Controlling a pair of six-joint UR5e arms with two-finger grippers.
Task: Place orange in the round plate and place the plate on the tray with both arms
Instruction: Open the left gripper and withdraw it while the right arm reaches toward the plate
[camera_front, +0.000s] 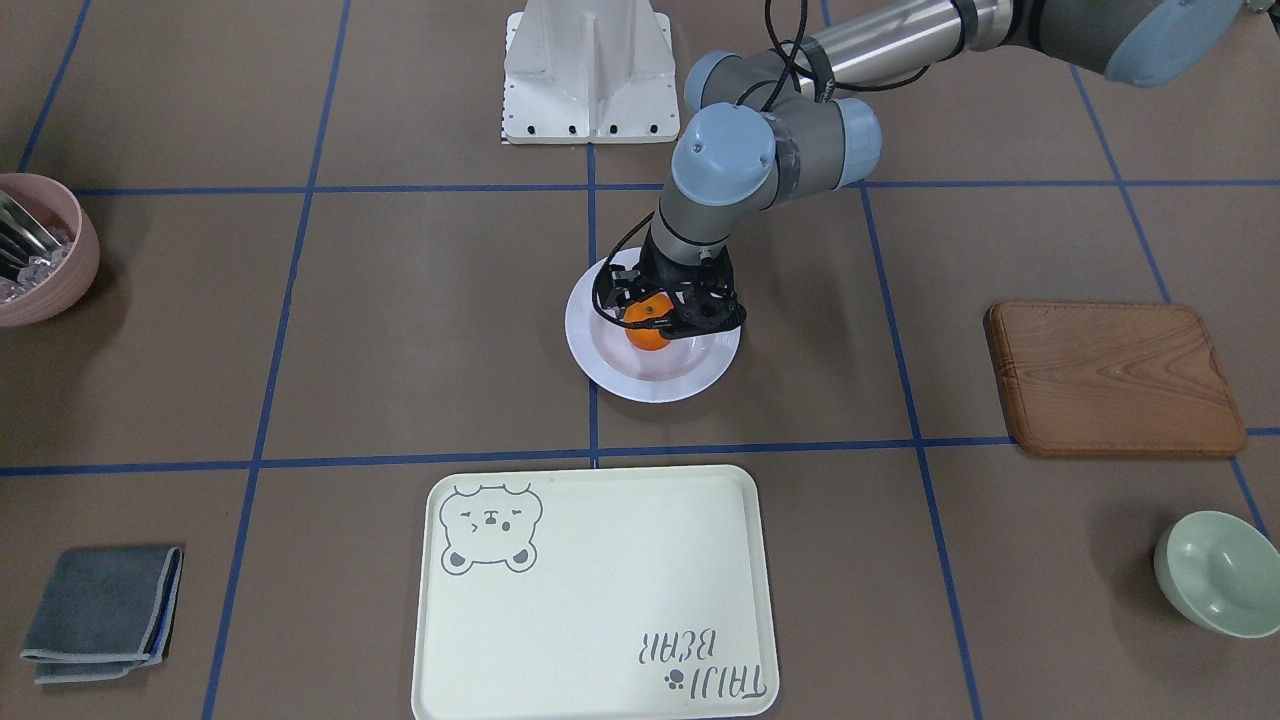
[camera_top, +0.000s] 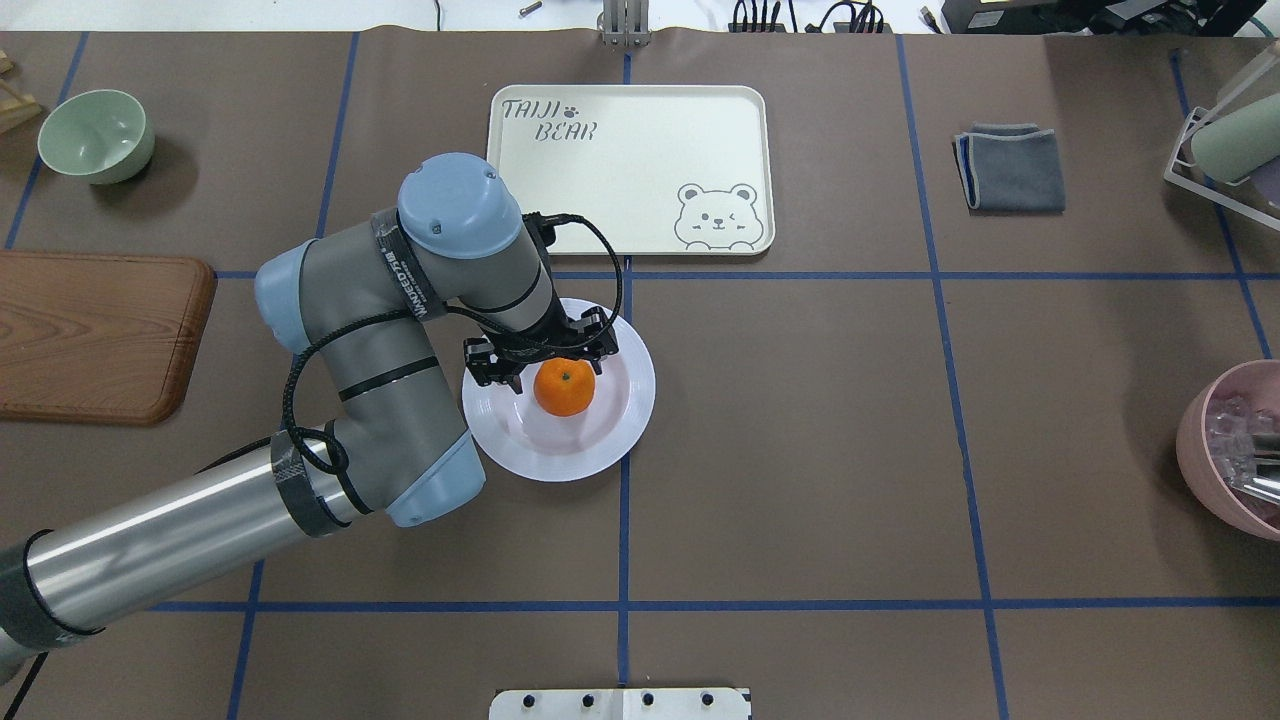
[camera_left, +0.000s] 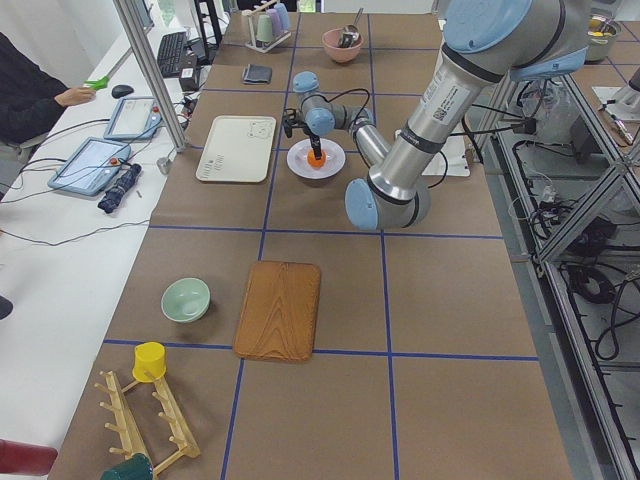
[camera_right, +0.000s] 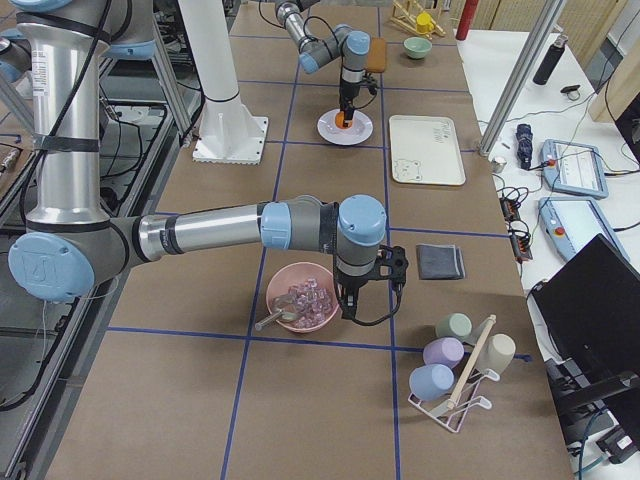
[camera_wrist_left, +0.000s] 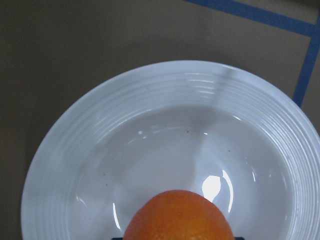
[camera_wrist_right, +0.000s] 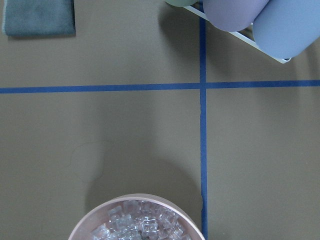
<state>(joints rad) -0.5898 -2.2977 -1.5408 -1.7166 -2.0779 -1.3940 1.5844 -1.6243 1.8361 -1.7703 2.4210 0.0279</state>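
Clock directions are from the overhead view, with 12 pointing away from the robot and the plate as the middle of the dial.

The brown table (camera_top: 800, 450) has blue tape lines all over it. The left arm (camera_top: 380, 400) comes in from about 8 o'clock and bends over the plate. The right arm (camera_right: 200, 232) is way off at 3 to 4 o'clock and only shows up in the right-side camera.

The tray (camera_top: 640, 140) sits at 12, close to the plate but not touching it. The wooden board (camera_top: 90, 335) is out at 9. The round plate (camera_top: 560, 455) is on the table near the centre. The pink bowl (camera_top: 1195, 440) with ice cubes in it is at 3 to 4, the grey cloth (camera_top: 1010, 167) is at 2, and the green bowl (camera_top: 95, 135) is at 10.

The left gripper (camera_top: 548, 360) hangs right over the plate. Its fingers are spread wider than the fruit, one on each side, and aren't pinching it. The right gripper (camera_right: 350, 300) points down just beside the pink bowl, and its fingers are wide apart.

The orange (camera_top: 564, 388) is inside the plate, a bit toward 12 from its middle. It looks like it's resting on the bottom, though the wrist view cuts off its underside, so I'm not 100% on that.
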